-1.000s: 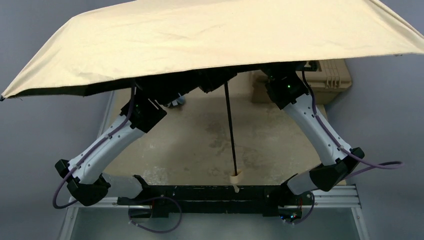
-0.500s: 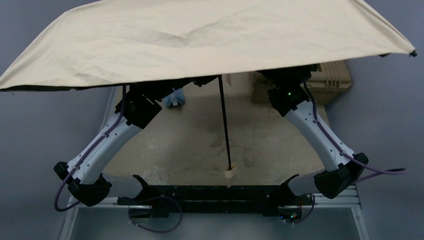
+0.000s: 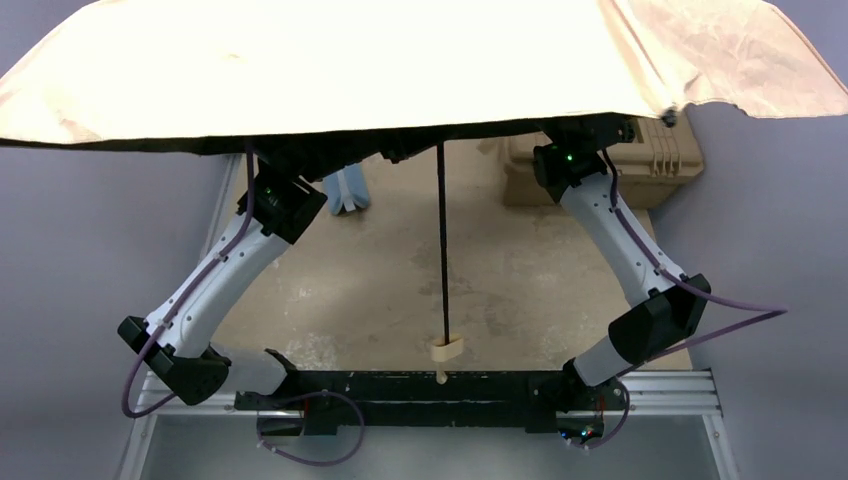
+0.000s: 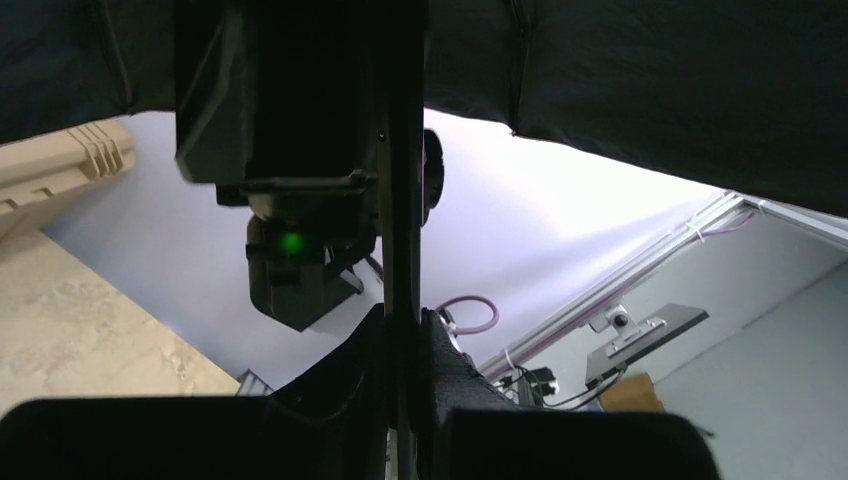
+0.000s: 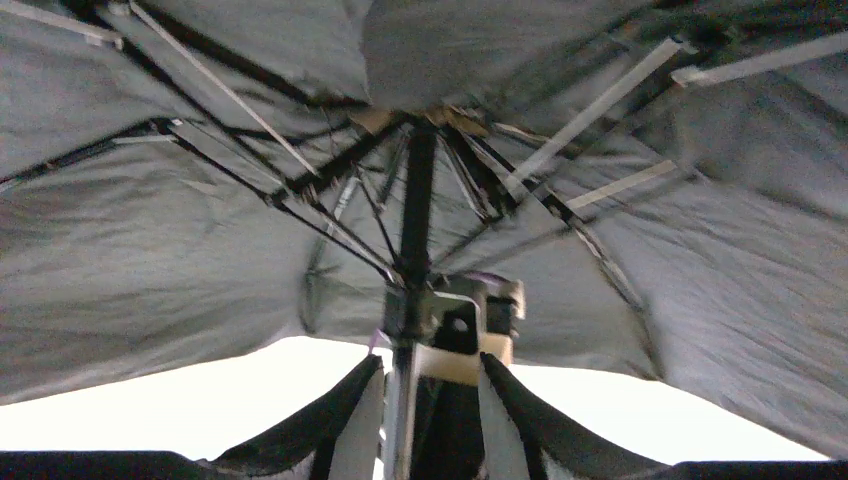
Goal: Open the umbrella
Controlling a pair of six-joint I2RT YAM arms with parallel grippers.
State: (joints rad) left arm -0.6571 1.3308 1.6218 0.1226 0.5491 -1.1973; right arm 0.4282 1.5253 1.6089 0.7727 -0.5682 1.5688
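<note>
Left gripper [image 4: 403, 322] pinches the umbrella [image 3: 340, 70] by its shaft [image 4: 400, 200]; right gripper [image 5: 428, 375] stands spread astride that shaft, the canopy [image 5: 150, 250] at twelve o'clock of both.

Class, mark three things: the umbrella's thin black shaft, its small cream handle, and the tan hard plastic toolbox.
thin black umbrella shaft [image 3: 442, 250], top external view, midway along it.
small cream umbrella handle [image 3: 447, 348], top external view, its middle.
tan hard plastic toolbox [image 3: 668, 162], top external view, its ridged lid.

The open umbrella [image 3: 400, 70] spreads over the table [image 3: 380, 270] and toolbox [image 3: 665, 165].
</note>
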